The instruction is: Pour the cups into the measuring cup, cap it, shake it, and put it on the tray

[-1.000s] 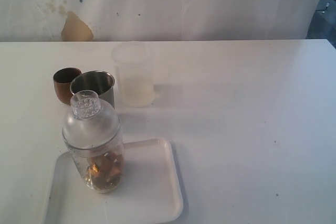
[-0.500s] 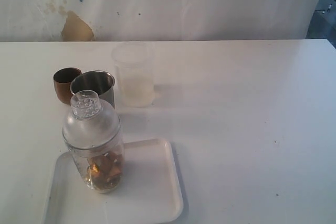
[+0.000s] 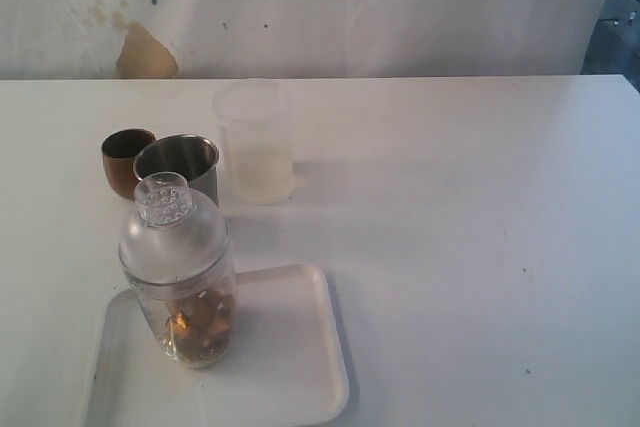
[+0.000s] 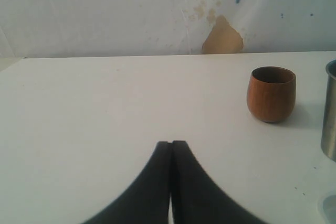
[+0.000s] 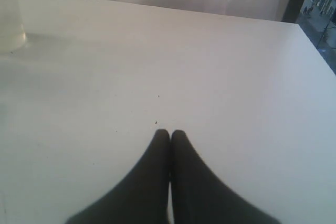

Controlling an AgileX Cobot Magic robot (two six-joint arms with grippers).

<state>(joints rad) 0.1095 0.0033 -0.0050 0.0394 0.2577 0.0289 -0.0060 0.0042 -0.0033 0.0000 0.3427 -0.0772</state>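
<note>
My left tool [image 4: 171, 145] is closed, its two dark fingers pressed together tip to tip, and it hangs over bare tabletop [image 3: 480, 227]. My right tool [image 5: 169, 134] is closed the same way, fingers meeting along their length, above an open stretch of the same white surface. Neither tool shows in the exterior view.

The measuring cup [image 3: 180, 287] stands upright on the tray [image 3: 290, 367], toward the tray's left side, with its clear domed strainer lid [image 3: 172, 232] seated on top. Brown and amber pieces sit in its lower part. The tray lies flat on the tabletop at the near left.

Behind the tray the three cups stand upright in a loose row. The wooden cup [image 3: 125, 159] is furthest left, and the steel tumbler [image 3: 180, 162] is just beside it on its right; I cannot tell whether they touch. The frosted plastic cup [image 3: 257, 142] stands a little further right and further back, apart from the tumbler.

On the wall [image 3: 400, 7] behind the tabletop, a tan stain [image 3: 145, 55] sits above the wooden cup.
</note>
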